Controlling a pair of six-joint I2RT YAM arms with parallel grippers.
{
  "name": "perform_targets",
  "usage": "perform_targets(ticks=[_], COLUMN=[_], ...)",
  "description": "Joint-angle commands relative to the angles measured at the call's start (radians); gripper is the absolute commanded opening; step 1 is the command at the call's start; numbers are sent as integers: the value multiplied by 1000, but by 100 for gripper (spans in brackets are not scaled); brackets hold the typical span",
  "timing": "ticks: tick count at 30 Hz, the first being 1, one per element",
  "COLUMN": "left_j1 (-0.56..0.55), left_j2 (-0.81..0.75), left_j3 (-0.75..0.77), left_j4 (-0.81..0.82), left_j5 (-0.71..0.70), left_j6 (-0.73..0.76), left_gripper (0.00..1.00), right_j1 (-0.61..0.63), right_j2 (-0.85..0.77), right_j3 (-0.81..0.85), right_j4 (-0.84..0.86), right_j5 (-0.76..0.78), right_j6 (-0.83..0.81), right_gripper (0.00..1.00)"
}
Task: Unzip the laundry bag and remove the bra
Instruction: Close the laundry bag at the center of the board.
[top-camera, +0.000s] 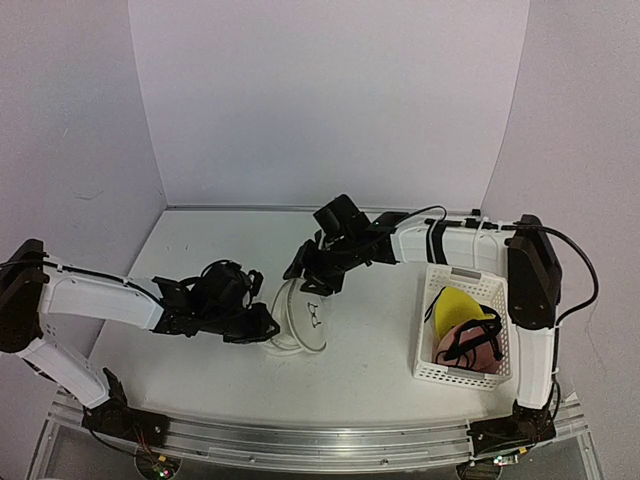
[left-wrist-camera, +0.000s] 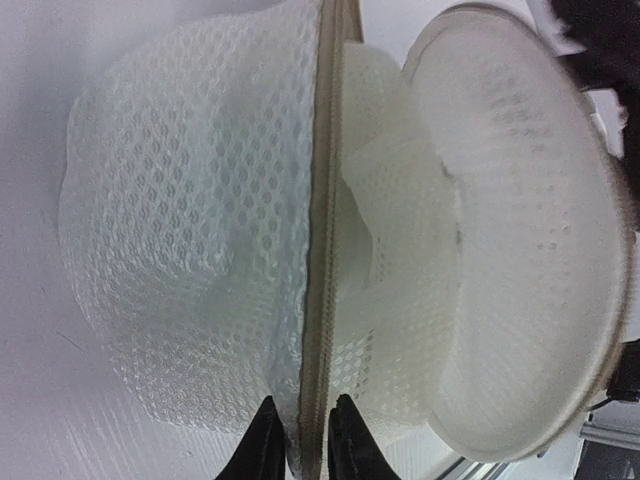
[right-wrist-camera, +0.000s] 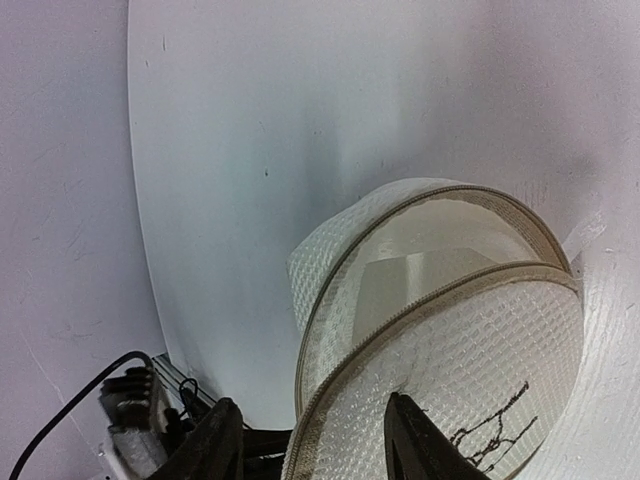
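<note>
Left wrist, laundry bag (left-wrist-camera: 190, 250) rim between left claw (left-wrist-camera: 305, 445) tips, grip unclear, right claw (right-wrist-camera: 312, 445) released.

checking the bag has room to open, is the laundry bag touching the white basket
Apart. The top view shows bare table between the laundry bag and the basket.

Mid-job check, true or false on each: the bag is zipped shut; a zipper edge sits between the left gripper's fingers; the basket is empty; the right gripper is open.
1. The laundry bag is zipped shut. False: it gapes open.
2. A zipper edge runs between the fingers of the left gripper. True.
3. The basket is empty. False: a yellow item and a pink one lie in it.
4. The right gripper is open. True.
</note>
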Motion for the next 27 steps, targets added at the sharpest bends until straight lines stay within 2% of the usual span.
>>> perform_targets(ticks=[1,6,16,20,27], left_j1=[-5,-5,-4,-1,-1], left_j2=[-74,-134,-383,-421,-395], left_j3=[-14,-38,-90,-77,-36], left_j4=[56,46,-156,-176,-187], left_j5=[-65,-107,-335,-327,-274], left_j6=[-20,-53,-139,-102,-53], left_gripper=[25,33,43,47,49], right_j1=[2,3,22,33,45], right_j2=[-67,-65,-7,59,169], right_j3=[-28,-44,13,66,110], right_j4=[94,113,147,147,169], right_j5=[-7,-8,-36,-41,-50], right_j6=[12,8,17,27,29], right_gripper=[51,54,61,63,63])
